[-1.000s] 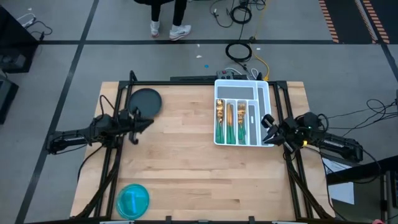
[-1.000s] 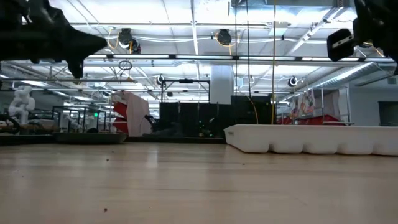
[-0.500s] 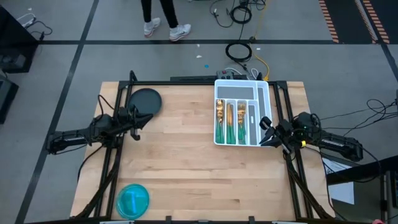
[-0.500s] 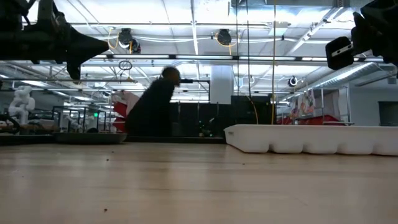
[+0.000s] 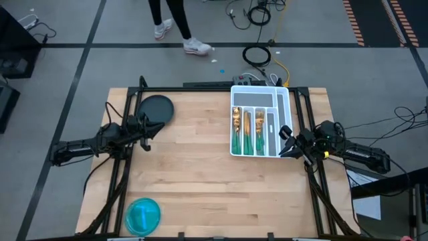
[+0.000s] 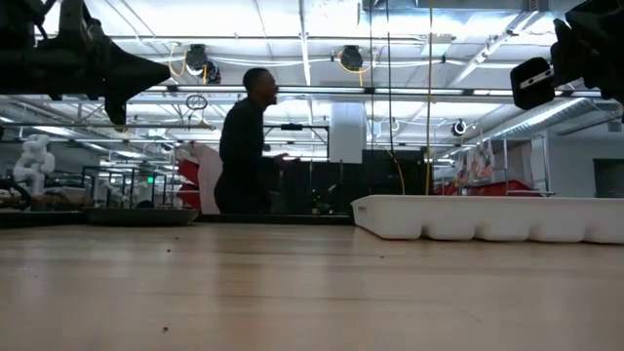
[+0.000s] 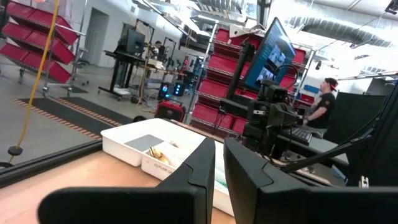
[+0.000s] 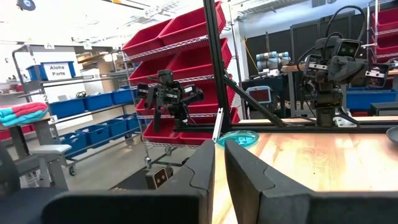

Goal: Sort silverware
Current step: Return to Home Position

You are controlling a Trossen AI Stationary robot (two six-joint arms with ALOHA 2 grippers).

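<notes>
On the wooden surface, the left pincer hangs well to the left of the white tray, level with the tray's middle. In the left wrist view its two dark fingers stand almost together, with only a thin slit between them and nothing held. A teal round dish lies far to the left of the tray, at the near edge. A dark round plate lies well to the left of the tray, level with its far half and just beyond the left pincer.

The silverware lies inside the tray, in three long side-by-side compartments. The gold heads point toward the far end and the green handles toward the near end. The right pincer hovers just beside the tray's near right corner. The right wrist view shows its fingers drawn close on nothing.

Beyond the tray's far end, off the surface, a person walks on the floor.
</notes>
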